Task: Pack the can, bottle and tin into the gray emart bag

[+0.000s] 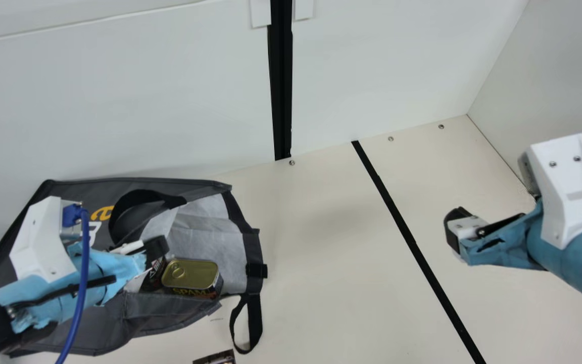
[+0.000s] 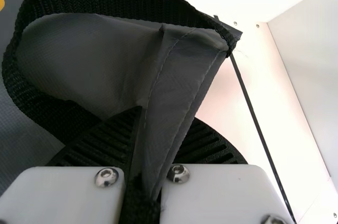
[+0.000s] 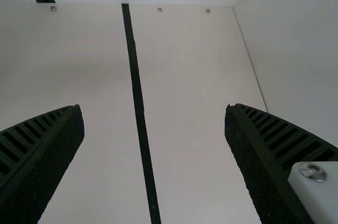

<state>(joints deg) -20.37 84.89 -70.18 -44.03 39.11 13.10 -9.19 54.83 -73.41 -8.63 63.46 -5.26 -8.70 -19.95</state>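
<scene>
On the tabletop [image 1: 321,263], the left gripper [image 2: 161,129], jaws pinching the bag [image 1: 170,313], should lift gently, settling the tin [image 1: 190,274] deeper; the right gripper [image 3: 153,110], jaws wide, hovers.

Main view: gray emart bag [image 1: 170,316] lying on its side at left of the cream table [image 1: 321,283], mouth toward mid-table, pale lining showing. Tin [image 1: 192,274] in the mouth, gold lid facing the camera, dark printed item [image 1: 156,268] right beside it, mostly hidden, can't ID. Left gripper [image 1: 155,248] at the bag opening, next to the upper black handle [image 1: 147,196]. Lower strap [image 1: 254,321] looped on the table. Right gripper [image 1: 453,228] out over the table, right of the black stripe [image 1: 403,230], well apart from the bag
</scene>
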